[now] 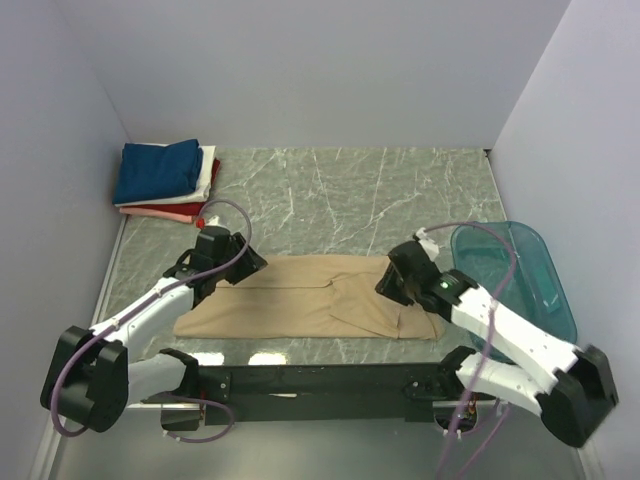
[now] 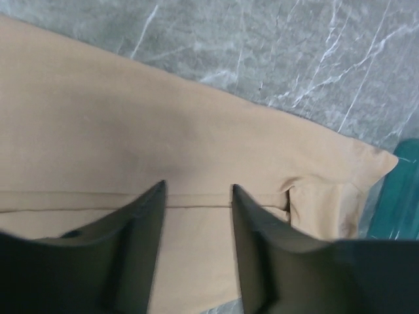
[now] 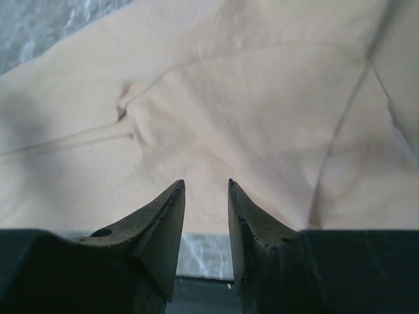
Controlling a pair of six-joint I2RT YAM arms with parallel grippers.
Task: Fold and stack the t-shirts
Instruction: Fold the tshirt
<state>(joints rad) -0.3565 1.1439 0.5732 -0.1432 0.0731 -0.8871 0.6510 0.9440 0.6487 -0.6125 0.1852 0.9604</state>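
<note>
The overhead view takes in the folded stack of navy, white, red and pink t-shirts (image 1: 165,180), far off from both jaws, and the teal translucent plastic tub (image 1: 525,275) behind the right gripper (image 1: 388,283). The tan cloth t-shirt (image 1: 310,300) lies flat in a long band between it and the left gripper (image 1: 250,262), each arm bent low over one end. Left wrist view: jaws apart, empty, and a hem line crosses under the gap. Right wrist view: jaws slightly apart, empty, with creased cloth just ahead.
</note>
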